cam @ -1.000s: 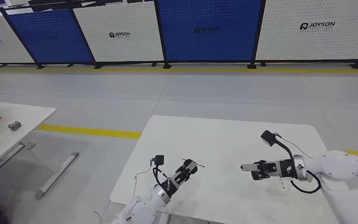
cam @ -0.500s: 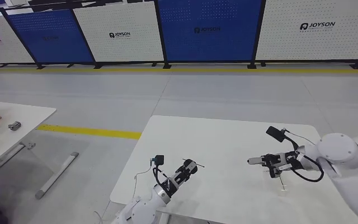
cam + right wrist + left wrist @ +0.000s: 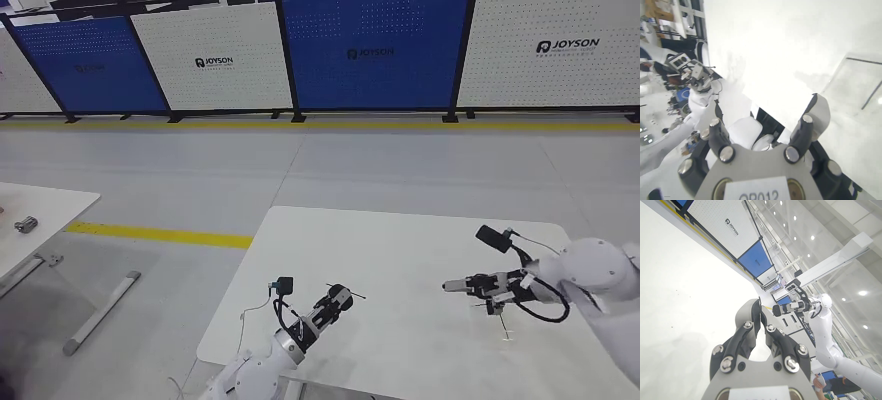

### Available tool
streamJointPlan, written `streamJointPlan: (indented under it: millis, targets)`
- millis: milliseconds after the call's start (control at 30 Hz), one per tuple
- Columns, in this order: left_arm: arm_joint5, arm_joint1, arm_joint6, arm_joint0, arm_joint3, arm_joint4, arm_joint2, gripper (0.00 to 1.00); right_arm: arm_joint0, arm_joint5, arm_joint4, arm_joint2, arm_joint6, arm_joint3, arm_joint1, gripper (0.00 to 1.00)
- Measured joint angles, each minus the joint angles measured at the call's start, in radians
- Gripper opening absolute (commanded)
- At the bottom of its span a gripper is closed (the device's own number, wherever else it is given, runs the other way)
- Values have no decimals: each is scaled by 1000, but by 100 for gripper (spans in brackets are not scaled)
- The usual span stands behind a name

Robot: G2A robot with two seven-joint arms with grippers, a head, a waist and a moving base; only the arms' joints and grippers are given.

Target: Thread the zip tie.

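The left fingers pinch shut on the thin black zip tie, its end poking past their tips. The right fingers spread wide, well apart from it over the surface.

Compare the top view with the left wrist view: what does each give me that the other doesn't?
Top view: the zip tie at full length, sticking out either side of the left pincer. Left wrist view: that pincer's fingers pressed together, seen close. Both: the right pincer, hovering over the table and pointing toward the left one.
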Motion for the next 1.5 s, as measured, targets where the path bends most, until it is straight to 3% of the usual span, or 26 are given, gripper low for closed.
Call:
streamJointPlan:
  millis: [133,200,300,367,700,1000,1100,1367,1500]
  targets:
    - [0,0,0,0,0,0,0,0,19,-12,-109,-13,39,-27,21,100]
    - [0,0,0,0,0,0,0,0,42,-28,-131,-62,37,-12,32,100]
    - [0,0,0,0,0,0,0,0,108,33,-173,-183,37,30,31,100]
    - [0,0,0,0,0,0,0,0,152,43,-152,-239,37,50,22,100]
    - [0,0,0,0,0,0,0,0,155,39,-148,-243,35,51,22,100]
    - [0,0,0,0,0,0,0,0,148,41,-307,-267,37,23,40,100]
    - [0,0,0,0,0,0,0,0,146,40,-306,-261,37,4,47,100]
    - [0,0,0,0,0,0,0,0,130,38,-341,-269,6,28,42,100]
    - [0,0,0,0,0,0,0,0,140,40,-376,-286,38,43,29,100]
